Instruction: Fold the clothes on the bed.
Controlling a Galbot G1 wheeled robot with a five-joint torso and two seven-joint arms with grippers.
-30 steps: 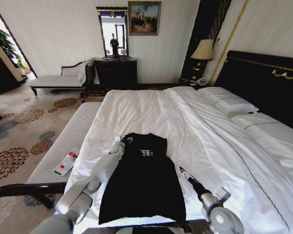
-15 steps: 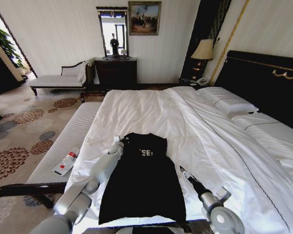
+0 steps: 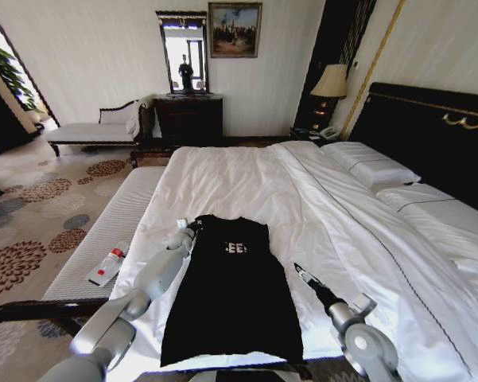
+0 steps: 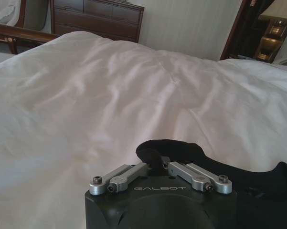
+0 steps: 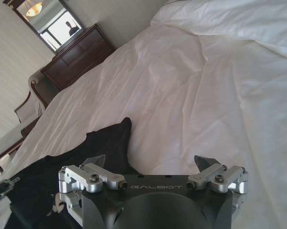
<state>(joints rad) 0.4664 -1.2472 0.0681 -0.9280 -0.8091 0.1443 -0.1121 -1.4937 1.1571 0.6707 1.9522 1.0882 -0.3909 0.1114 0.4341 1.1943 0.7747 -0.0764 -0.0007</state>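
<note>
From my remote seat, looking down from the head camera, I see nearest to me the two grey arms rising from the bottom edge. My right gripper sits at about four o'clock, low over the white sheet just beside the right edge of the black soft fabric T-shirt with white chest lettering; in the right wrist view its fingers stand spread wide apart with nothing between them, the shirt lying to one side. The shirt lies flat on the near part of the very large white-sheeted bed with its dark wooden frame, collar pointing toward twelve o'clock. My left gripper reaches to about eight o'clock, at the shirt's left shoulder; the left wrist view shows its fingers drawn together, pinching a raised fold of the black cloth. Beyond the shirt the white bedding runs on to the pillows at two o'clock. At nine o'clock a long pale upholstered bench lies along the bed.
</note>
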